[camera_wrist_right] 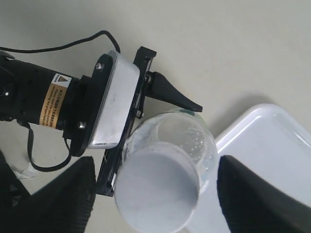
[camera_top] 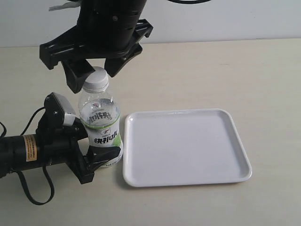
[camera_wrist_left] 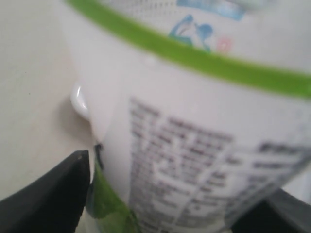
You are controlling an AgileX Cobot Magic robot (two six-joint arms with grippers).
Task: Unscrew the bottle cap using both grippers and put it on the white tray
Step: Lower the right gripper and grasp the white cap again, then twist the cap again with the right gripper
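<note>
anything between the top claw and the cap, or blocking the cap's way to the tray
Nothing visible does. The right claw hangs open directly over the bottle cap, and the white tray beside the bottle lies bare.

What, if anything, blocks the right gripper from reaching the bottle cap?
Likely yes, it can reach it: the right gripper hangs open astride the bottle cap, one finger on each side, with nothing between.

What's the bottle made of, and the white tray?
The bottle looks like clear plastic, since you can see through it. The white tray is glossy and smooth, with soft reflections: maybe hard plastic or ceramic, hard to tell.
</note>
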